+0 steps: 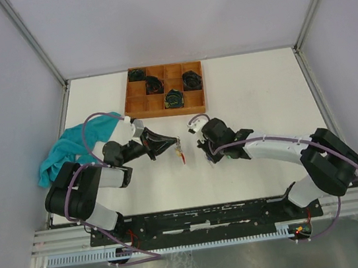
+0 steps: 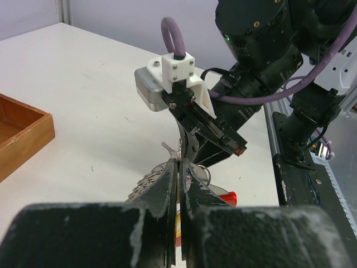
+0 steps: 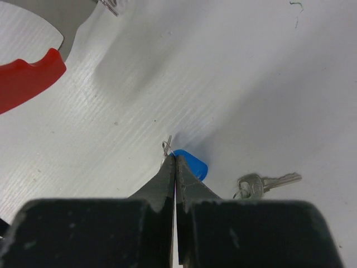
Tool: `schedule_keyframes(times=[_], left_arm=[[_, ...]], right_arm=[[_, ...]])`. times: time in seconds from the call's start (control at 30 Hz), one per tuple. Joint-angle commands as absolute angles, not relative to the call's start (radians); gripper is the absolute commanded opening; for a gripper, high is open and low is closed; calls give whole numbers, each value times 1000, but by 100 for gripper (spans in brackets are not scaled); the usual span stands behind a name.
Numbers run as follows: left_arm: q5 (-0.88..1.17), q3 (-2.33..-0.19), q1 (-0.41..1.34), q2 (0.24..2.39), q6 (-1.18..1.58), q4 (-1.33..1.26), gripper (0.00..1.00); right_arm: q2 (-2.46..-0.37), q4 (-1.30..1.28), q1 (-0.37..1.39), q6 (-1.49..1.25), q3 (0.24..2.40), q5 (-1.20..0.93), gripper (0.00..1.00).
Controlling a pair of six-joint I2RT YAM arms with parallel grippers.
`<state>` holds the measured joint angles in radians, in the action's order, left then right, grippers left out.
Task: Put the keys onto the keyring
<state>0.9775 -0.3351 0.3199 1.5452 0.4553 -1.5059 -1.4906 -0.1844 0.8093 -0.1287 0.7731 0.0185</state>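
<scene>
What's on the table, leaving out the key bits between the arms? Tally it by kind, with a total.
Tray: 1
Black bundles: 4, all in the tray
Cloth: 1
Total: 6

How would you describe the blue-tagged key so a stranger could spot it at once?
On the white table, in front of the wooden tray, find the right gripper. The blue-tagged key lies right at its shut tips. Its blue plastic tag sets it apart from the plain silver key beside it.
</scene>
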Motion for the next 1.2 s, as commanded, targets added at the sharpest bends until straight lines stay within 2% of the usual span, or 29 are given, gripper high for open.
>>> schedule_keyframes(times=[0.0, 0.17, 0.6, 0.9, 1.17], left_arm=[[989, -354, 316, 1549, 486, -1627, 3], [989, -353, 315, 1548, 484, -1626, 3], [990, -354, 314, 1546, 485, -1620, 3], [989, -354, 315, 1541, 486, -1618, 3], [989, -354, 314, 1540, 485, -1617, 3]], right_arm=[[-1520, -433, 808, -158, 904, 42, 1], [-1610, -637, 814, -171, 1040, 126, 1], [-1829, -818, 839, -162, 1273, 191, 1], [-1801, -779, 839, -147, 1293, 113, 23], [-1636, -593, 827, -157, 1117, 11, 27]])
